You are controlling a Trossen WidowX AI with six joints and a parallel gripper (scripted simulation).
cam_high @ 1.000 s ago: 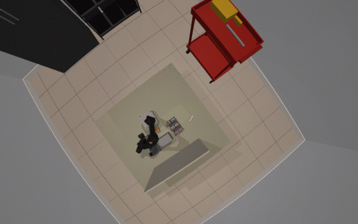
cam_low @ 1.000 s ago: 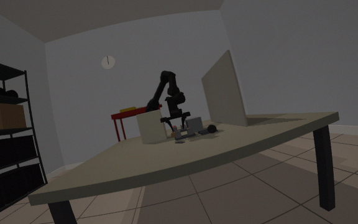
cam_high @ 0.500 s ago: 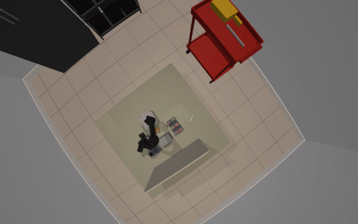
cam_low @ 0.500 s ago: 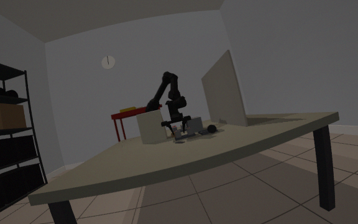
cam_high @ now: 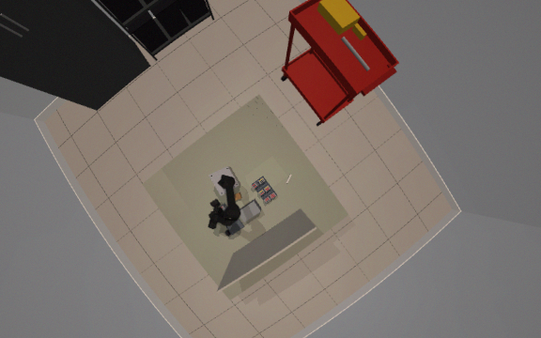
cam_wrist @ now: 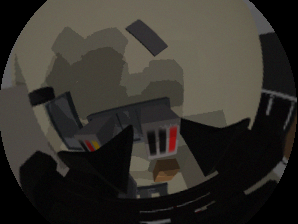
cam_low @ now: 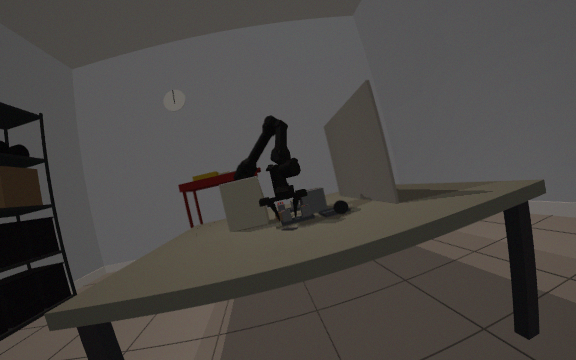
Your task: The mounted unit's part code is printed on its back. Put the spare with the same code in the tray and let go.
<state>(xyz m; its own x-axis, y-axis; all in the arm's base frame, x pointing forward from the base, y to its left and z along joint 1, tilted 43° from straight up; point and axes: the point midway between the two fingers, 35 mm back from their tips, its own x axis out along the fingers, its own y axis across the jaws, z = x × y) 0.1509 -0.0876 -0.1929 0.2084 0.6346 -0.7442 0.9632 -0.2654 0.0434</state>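
A grey block with two black bars and one red bar [cam_wrist: 161, 140] is standing at the near side of the dark rack [cam_wrist: 105, 114] [cam_low: 305, 219], and it is probably the spare being chosen. The claw [cam_wrist: 154, 124] [cam_low: 287, 218] [cam_high: 213, 213] is standing fairly wide around this block, holding nothing. A second striped block [cam_wrist: 96, 133] is standing left of it by the rack, and an orange block [cam_wrist: 166, 171] [cam_high: 238, 196] is lying nearer. I cannot tell the tray surely, nor confirm the code match. Gripping, carrying and releasing are seemingly remaining.
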